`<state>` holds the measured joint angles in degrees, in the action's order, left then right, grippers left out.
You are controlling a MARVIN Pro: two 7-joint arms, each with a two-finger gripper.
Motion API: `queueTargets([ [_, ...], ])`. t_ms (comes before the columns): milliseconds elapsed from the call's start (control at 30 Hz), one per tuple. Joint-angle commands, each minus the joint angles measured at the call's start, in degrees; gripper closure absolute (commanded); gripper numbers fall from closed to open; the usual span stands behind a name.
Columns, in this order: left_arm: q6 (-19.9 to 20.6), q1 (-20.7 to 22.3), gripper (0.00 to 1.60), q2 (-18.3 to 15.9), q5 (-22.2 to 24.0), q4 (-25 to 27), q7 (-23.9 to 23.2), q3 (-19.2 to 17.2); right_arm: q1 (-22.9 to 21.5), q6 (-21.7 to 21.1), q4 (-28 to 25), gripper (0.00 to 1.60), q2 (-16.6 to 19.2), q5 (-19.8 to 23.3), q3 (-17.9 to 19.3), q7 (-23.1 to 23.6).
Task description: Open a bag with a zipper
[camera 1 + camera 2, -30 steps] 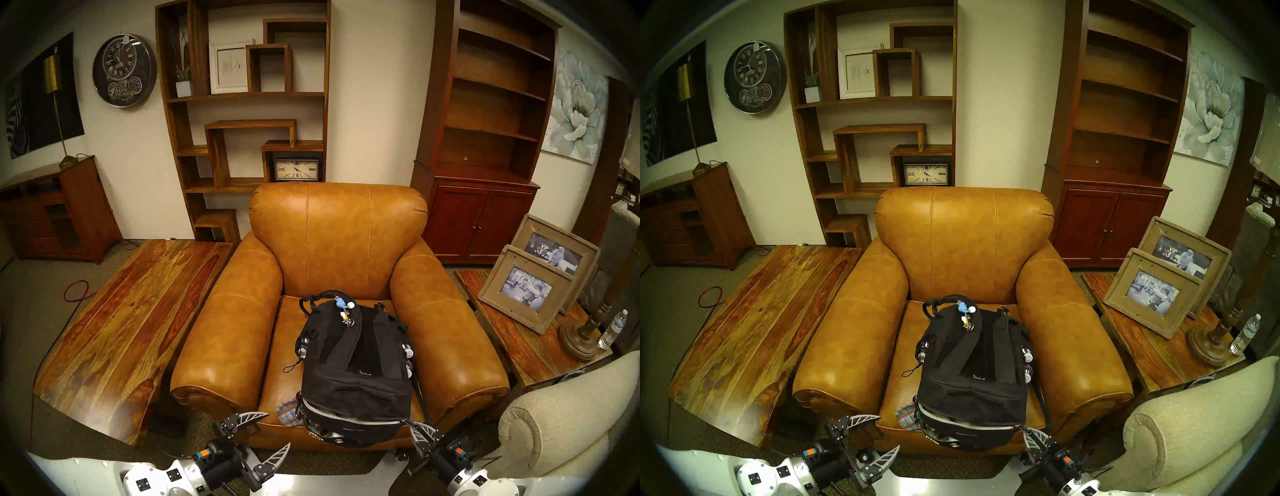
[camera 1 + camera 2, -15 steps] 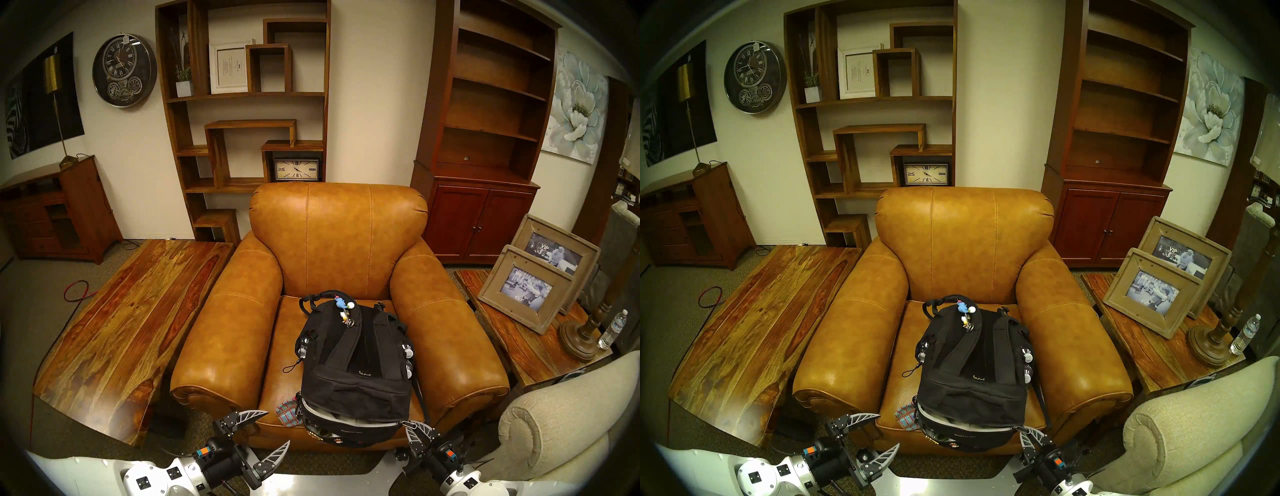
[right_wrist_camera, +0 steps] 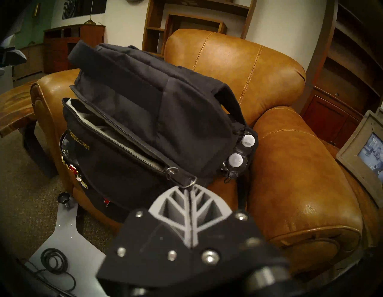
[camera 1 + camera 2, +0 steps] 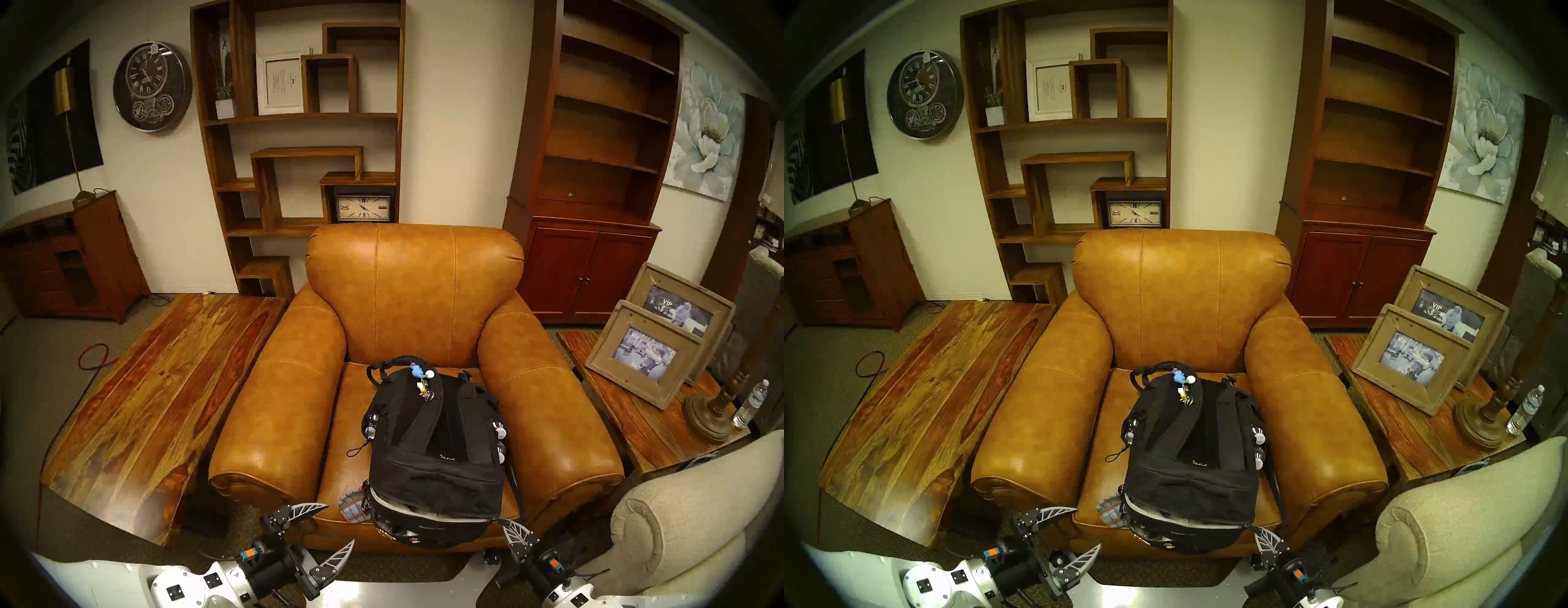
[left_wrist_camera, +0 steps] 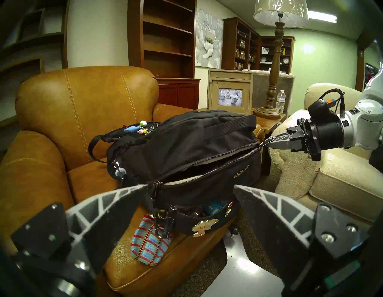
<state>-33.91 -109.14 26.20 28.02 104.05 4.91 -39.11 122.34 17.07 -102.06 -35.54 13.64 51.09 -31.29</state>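
The black bag (image 4: 432,450) (image 4: 1191,454) lies flat on the tan leather armchair, its near end hanging over the seat's front edge. Its zipper (image 5: 207,163) (image 3: 124,141) gapes along that end, and grey lining shows inside. My right gripper (image 4: 507,527) (image 3: 189,191) is at the bag's right corner, shut on the zipper pull (image 5: 267,141), which sticks out taut toward it. My left gripper (image 4: 339,524) (image 5: 189,186) hangs open just in front of the bag's left corner, touching nothing. Colourful charms (image 4: 422,378) hang at the bag's far end.
A red-blue plaid pouch (image 4: 351,507) (image 5: 149,242) dangles at the bag's left front corner. The armchair (image 4: 415,288) has thick arms on both sides. A wooden table (image 4: 161,382) stands to the left. On the right are picture frames (image 4: 645,352), a water bottle (image 4: 753,403) and a beige sofa arm (image 4: 679,522).
My right gripper has drawn slightly back toward me and rightward, and its fingers have closed fully. The zipper's gap has widened a little. The left arm has not moved.
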Motion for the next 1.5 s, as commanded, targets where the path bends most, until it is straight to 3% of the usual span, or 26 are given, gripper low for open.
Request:
queueTargets([
  [0, -0.3, -0.4, 0.05, -0.5, 0.0, 0.8, 0.2, 0.0, -3.1, -5.7, 1.0, 1.6, -1.4, -3.4, 0.0, -0.7],
  [233, -0.5, -0.7, 0.04, -0.8, -0.1, 1.0, 0.7, 0.0, -6.8, -9.4, 3.3, 1.6, -4.2, -5.9, 0.1, 0.0],
  [433, -0.6, -0.8, 0.04, -1.0, -0.2, 1.2, 1.0, 0.0, -7.5, -11.3, 3.7, 1.6, -4.2, -6.3, 0.4, 0.7],
  [567, -0.6, -0.9, 0.04, -1.1, -0.2, 1.3, 1.2, 0.0, -6.2, -12.2, 3.3, 1.6, -3.3, -5.0, 1.0, 0.6],
  [967, 0.2, -0.4, 0.04, -0.7, -0.2, 1.5, 0.8, -0.1, 0.1, -9.1, 1.3, 1.6, -0.9, -4.5, 1.5, -3.7],
  [1467, 1.0, -0.4, 0.04, -0.4, -0.5, 1.8, 0.7, 0.1, -8.2, -14.3, 8.0, 1.6, -7.0, -9.5, 0.6, -1.9],
])
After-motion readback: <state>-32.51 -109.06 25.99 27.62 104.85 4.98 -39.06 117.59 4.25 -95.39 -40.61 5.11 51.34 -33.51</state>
